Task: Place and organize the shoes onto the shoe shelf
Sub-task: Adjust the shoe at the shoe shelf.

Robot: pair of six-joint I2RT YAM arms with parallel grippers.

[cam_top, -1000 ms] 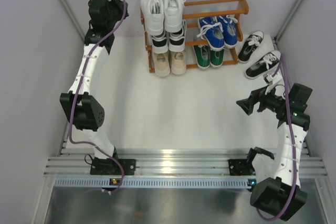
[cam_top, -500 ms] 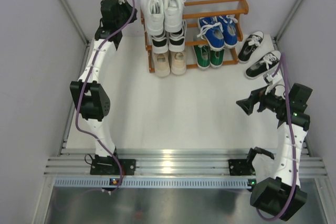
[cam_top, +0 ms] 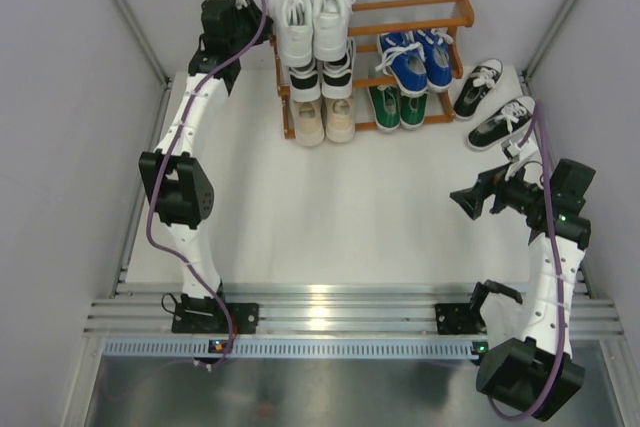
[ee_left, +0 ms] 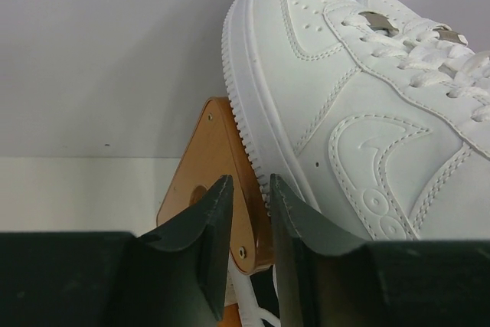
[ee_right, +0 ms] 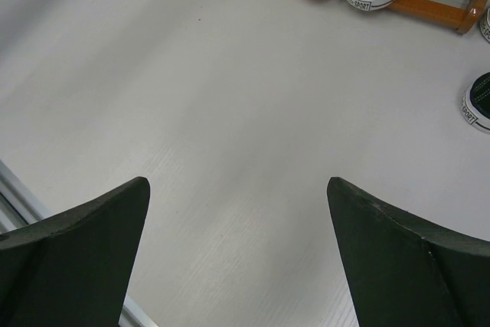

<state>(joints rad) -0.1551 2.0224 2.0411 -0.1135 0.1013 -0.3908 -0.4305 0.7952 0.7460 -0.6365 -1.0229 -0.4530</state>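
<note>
Now that my left gripper (ee_left: pixel 245 208), nearly closed and empty, has reached the all-white sneaker (cam_top: pixel 296 12) on the shoe shelf (cam_top: pixel 455 9), I'd nudge it straight; right gripper (ee_right: pixel 237 250) waits spread.

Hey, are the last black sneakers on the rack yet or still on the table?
Still on the table. Both black sneakers lie right of the rack, with the right end effector open and empty nearby.

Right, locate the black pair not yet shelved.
In the top external view, the black pair sits on the table, right of the shoe shelf, beyond the right gripper.
</note>
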